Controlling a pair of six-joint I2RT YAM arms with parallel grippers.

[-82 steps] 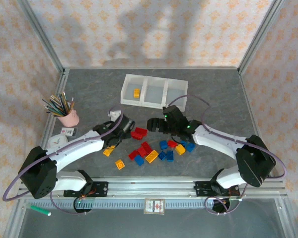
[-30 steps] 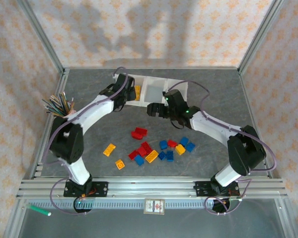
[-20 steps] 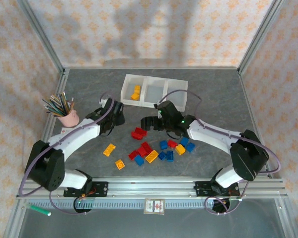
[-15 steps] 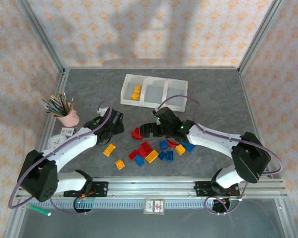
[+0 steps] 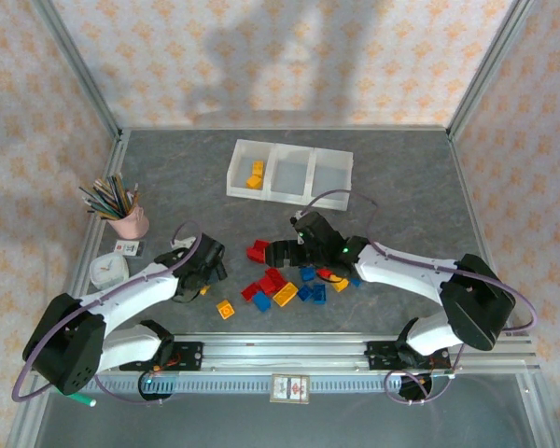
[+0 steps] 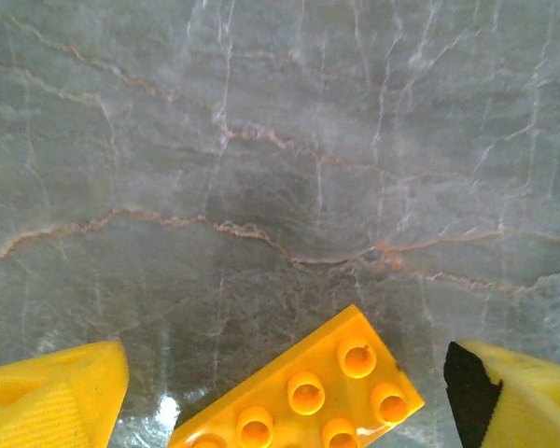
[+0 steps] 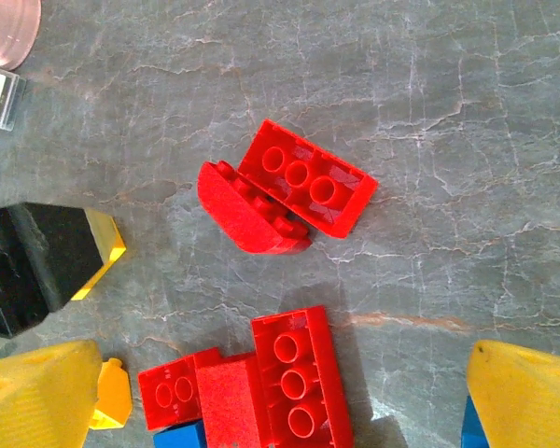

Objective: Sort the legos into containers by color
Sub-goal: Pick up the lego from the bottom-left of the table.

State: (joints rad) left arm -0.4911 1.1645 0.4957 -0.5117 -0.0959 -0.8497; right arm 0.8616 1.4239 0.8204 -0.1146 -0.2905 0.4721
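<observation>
On the table (image 6: 280, 140), the left claw (image 6: 285, 359) straddled a yellow lego (image 6: 308, 399), the right claw (image 7: 287, 359) hovered above the red legos (image 7: 294, 387), both open, probably to grasp.

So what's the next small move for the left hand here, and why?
Probably lower the left hand and close it on the yellow brick. Its fingers stand open, with that brick lying flat between them, studs up, and nothing held. Yellow bricks already sit in the left compartment of the tray, so this one likely belongs there.
</observation>
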